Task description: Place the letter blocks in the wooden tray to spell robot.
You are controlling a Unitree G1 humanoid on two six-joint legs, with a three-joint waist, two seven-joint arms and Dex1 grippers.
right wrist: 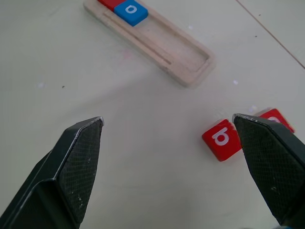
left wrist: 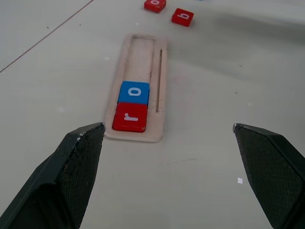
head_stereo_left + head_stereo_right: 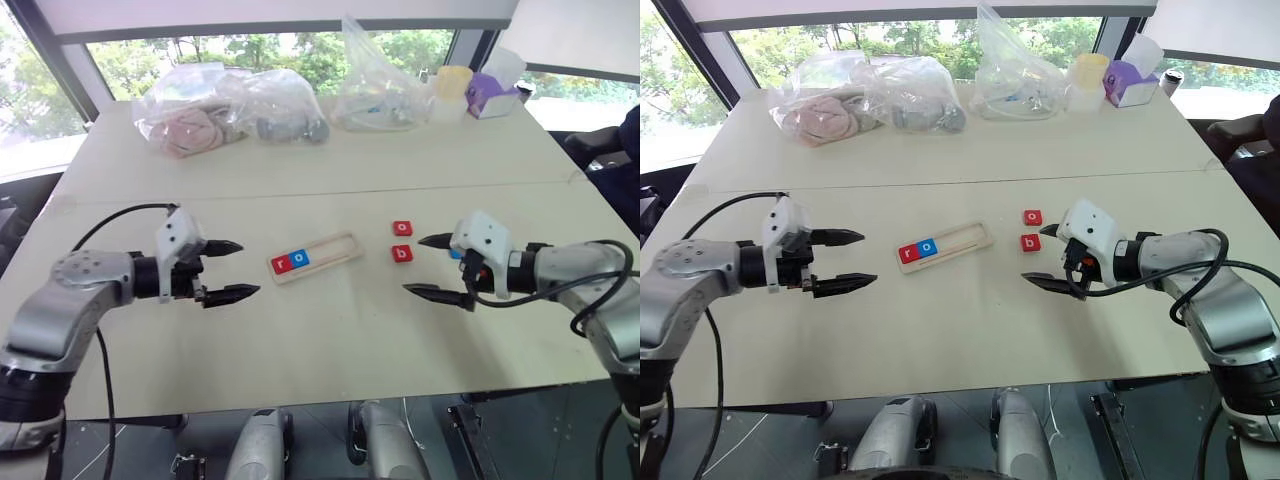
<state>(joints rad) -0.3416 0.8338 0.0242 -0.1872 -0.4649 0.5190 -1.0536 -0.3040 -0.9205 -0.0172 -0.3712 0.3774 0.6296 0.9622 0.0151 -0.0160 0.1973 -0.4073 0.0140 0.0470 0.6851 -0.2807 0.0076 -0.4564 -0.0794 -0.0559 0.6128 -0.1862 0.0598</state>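
Left eye view: whole pale table (image 3: 330,340), wooden tray (image 3: 330,251) lying at a slant mid-table, red "r" block (image 3: 280,264) and blue "o" block (image 3: 299,259) seated at its left end. Just right of the tray, loose red "o" block (image 3: 402,228) and red "b" block (image 3: 402,253). Left gripper (image 3: 232,269) and right gripper (image 3: 434,266) hovering either side, both spread wide, holding nothing. Clear plastic bags (image 3: 230,110) bunched along the far edge.

Left wrist view up close: shallow light-wood recess with raised rim, thin groove alongside, glossy square tiles. Right wrist view: black fingers (image 1: 76,167) with fine crosshatch texture, red "b" block beside one.
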